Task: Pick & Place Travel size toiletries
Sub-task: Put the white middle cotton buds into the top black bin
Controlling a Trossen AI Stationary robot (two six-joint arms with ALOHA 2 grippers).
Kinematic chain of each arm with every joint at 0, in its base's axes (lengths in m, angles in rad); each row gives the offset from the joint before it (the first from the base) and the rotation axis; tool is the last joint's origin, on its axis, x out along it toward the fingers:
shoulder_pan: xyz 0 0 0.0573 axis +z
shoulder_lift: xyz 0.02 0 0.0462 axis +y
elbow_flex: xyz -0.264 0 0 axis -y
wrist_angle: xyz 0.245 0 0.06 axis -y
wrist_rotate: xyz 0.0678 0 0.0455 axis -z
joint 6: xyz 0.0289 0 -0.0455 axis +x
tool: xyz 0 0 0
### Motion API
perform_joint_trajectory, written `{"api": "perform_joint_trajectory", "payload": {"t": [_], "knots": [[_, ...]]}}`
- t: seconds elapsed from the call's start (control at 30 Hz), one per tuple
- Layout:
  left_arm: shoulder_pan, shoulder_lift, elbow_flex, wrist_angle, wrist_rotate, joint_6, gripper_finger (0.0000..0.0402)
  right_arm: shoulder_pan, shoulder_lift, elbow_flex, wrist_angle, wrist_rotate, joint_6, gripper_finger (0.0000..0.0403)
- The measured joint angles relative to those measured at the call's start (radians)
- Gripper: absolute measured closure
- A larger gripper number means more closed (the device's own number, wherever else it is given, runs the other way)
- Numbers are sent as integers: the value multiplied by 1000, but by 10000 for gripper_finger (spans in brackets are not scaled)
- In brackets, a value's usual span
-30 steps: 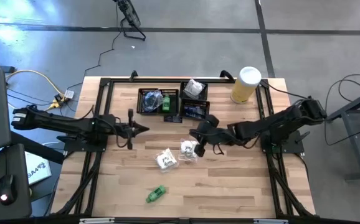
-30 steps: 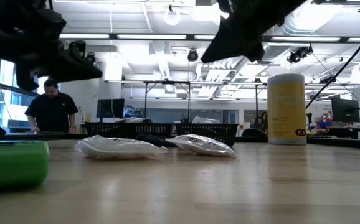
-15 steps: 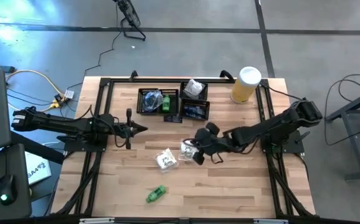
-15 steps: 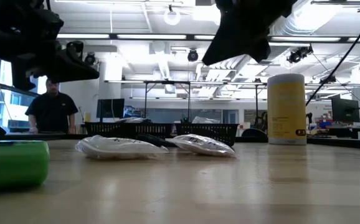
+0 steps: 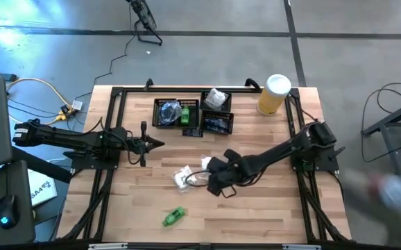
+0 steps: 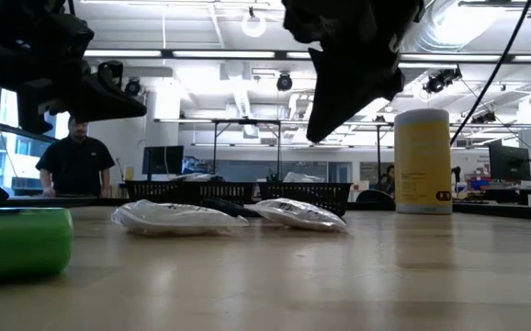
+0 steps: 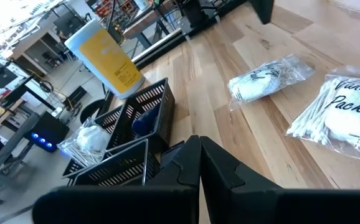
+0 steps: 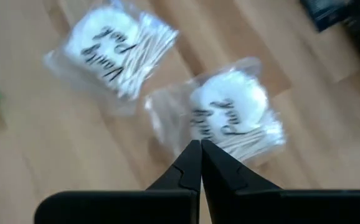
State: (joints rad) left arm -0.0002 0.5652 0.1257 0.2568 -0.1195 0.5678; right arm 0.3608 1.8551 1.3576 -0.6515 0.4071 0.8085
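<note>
A: Right gripper [image 5: 202, 178] — state?

B: Fingers pressed together, nothing between them. It hangs over the two clear sachets mid-tabletop [image 5: 270, 208]. The wrist view has its tip just above the nearer sachet [image 8: 233, 118], with the second sachet [image 8: 114, 53] close beside that one, apart from it.

A: Take the yellow can [image 5: 273, 94] as the landmark. Where do the sachets lie?

B: Well toward the front and left of it. In the high view one sachet [image 5: 184, 178] shows left of the gripper; the other [image 5: 206, 163] is mostly covered by the arm. Both hold cotton swabs and pads.

A: Anything crowding them?

B: Only the right arm itself, stretched low across the tabletop from the can's side. From table height its dark bulk hangs above the sachet pair [image 6: 229, 216]; the can [image 6: 423, 161] stands upright behind, to the right.

A: Other toiletries?

B: A green tube [image 5: 174, 217] alone near the front edge, far from the can. Left of the can, along the back edge, sit mesh trays [image 5: 164, 119]: green and dark packets in one, a white sachet [image 5: 216, 98] in the tray nearest the can, a dark packet [image 5: 216, 123] in front of that one.

A: Left gripper [image 5: 160, 144]?

B: Closed, empty, parked left of the trays, well apart from the sachets.

A: Beyond the tabletop?

B: A person [image 6: 75, 161] stands in the background.
</note>
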Motion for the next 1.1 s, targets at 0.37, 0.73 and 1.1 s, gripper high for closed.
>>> {"api": "perform_joint_trajectory", "payload": {"t": [0.37, 0.73, 1.1], "knots": [[0, 0, 0, -12, 0, 1, 401, 33, 81, 75, -69, -119, 3, 400], [0, 0, 0, -25, -1, 9, 401, 27, 82, 75, -68, -207, -95, 364], [0, 0, 0, -34, -6, 16, 401, 56, 211, 74, -9, -194, -256, 171]]}}
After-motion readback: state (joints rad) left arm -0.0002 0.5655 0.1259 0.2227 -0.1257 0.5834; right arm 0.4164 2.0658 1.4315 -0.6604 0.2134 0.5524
